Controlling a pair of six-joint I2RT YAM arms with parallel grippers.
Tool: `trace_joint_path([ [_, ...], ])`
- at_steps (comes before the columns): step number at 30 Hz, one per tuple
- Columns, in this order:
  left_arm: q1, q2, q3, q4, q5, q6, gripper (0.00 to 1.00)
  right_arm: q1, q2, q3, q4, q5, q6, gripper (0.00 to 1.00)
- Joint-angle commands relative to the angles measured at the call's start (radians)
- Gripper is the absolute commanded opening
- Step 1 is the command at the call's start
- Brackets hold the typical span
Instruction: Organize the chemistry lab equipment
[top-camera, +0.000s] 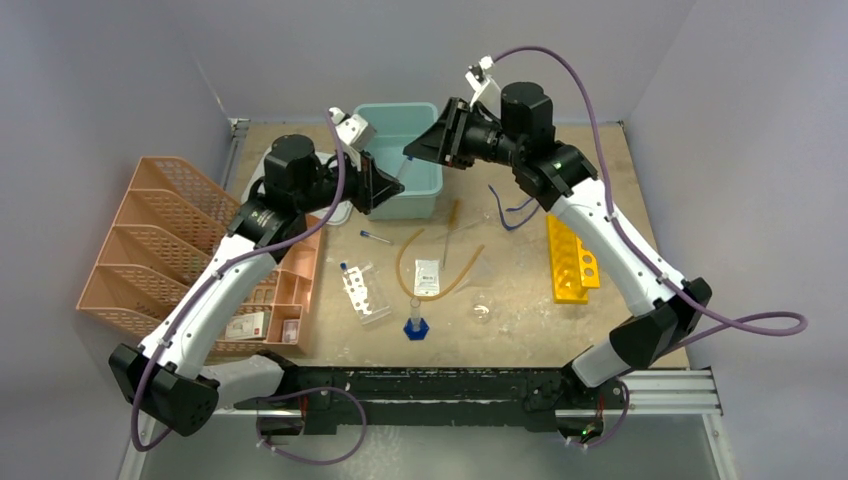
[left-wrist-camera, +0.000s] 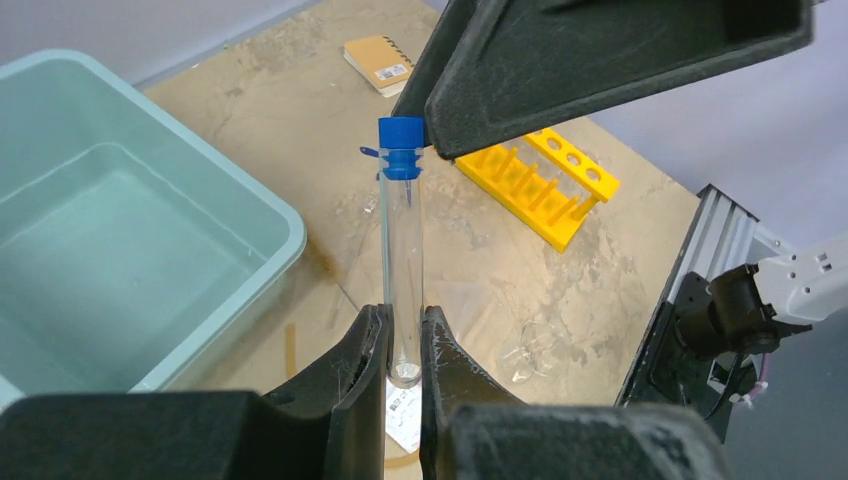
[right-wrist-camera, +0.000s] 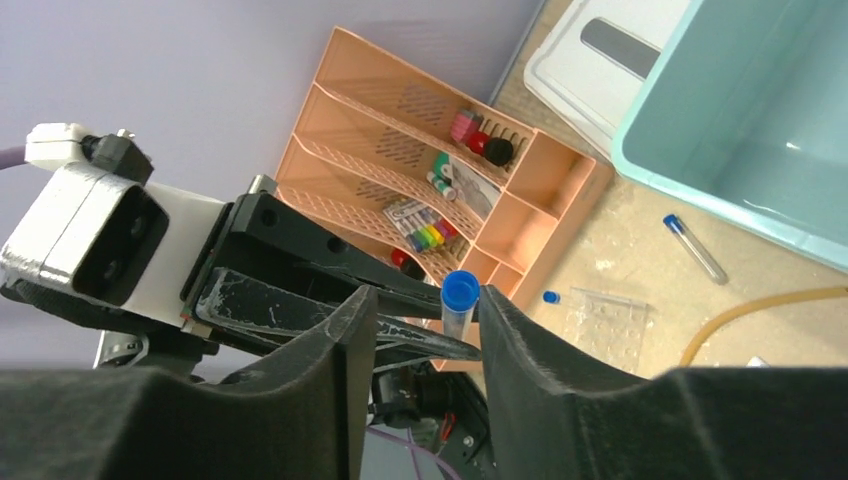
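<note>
Glass is the worry here; the blue-capped tube (left-wrist-camera: 402, 260) hangs in the air at the near side of the teal tub (top-camera: 365, 112), well above the bench, cap end away from the left arm.

The left hand (left-wrist-camera: 403, 340) is pinched almost shut on the tube's rounded bottom end and nothing more; the whole length of the tube sticks out beyond that grip.

The right hand (right-wrist-camera: 428, 330) stands about half open with a finger on either side of the cap; it holds nothing. From the right wrist the cap sits off centre, close to one finger; from the left wrist that finger looks to be just beside the cap, and I cannot tell whether it touches.

My reading of the risks:

- a grip so near the end gives the tube a long lever; a small bump at the cap could swing it in the fingers or work it loose;
- the right hand, closing around the cap, may be what delivers that bump, or catches the cap's little tab;
- smooth glass between hard fingers could slide if the left arm tilts or moves fast;
- a dropped tube would likely strike the tub's rim or the bench on the near side of the tub, where the white packet (top-camera: 427, 276) and amber rubber tubing (top-camera: 462, 272) lie; it might crack or roll among them.
</note>
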Motion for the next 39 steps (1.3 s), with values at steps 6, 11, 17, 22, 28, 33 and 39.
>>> trace_joint_path([
  [6,0.002,-0.033,0.027,-0.011,0.047,0.087,0.0,-0.009,0.027,0.056,-0.116,-0.054,-0.062,0.38],
  [11,0.002,-0.036,0.02,-0.01,0.066,0.084,0.0,-0.011,0.036,0.054,-0.107,-0.07,-0.063,0.31],
  [17,0.002,-0.053,0.009,-0.023,0.057,0.101,0.0,-0.01,0.038,0.05,-0.077,-0.116,-0.07,0.21],
  [22,0.002,-0.048,0.016,-0.02,0.005,0.043,0.06,-0.011,0.031,0.043,-0.079,-0.118,-0.088,0.13],
  [28,0.002,-0.058,0.033,-0.069,-0.167,-0.051,0.55,-0.01,0.01,0.025,-0.036,0.064,-0.215,0.1],
  [33,0.002,-0.124,0.069,-0.121,-0.489,-0.178,0.59,0.042,0.012,0.008,-0.01,0.246,-0.369,0.1],
  [39,0.002,-0.202,0.192,-0.279,-0.928,-0.308,0.6,0.274,0.038,-0.023,0.033,0.571,-0.522,0.1],
])
